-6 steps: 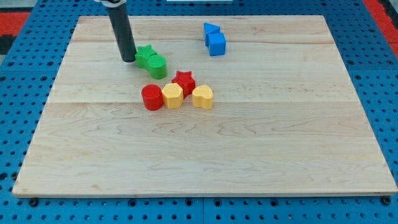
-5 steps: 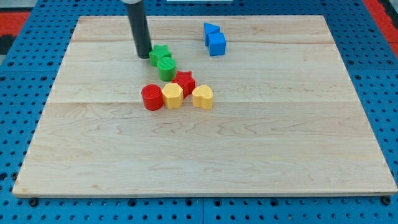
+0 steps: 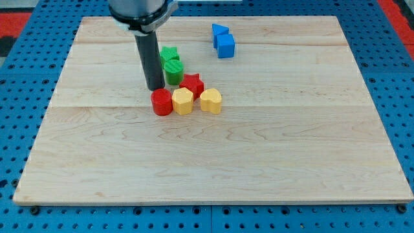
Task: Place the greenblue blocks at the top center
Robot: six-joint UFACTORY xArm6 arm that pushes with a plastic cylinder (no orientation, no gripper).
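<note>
A green star block and a green cylinder sit together left of the board's centre, upper half. A blue triangle block and a blue cube sit together near the view's top, right of centre. My tip is just left of the green cylinder and just above the red cylinder, very close to both.
A red star lies right below the green cylinder. A yellow hexagon block and a yellow heart block lie in a row with the red cylinder. The wooden board rests on a blue pegboard.
My tip moved toward the view's bottom, from beside the green star down to the red cylinder. The green blocks shifted slightly right; the red cylinder and yellow hexagon nudged slightly right and down.
</note>
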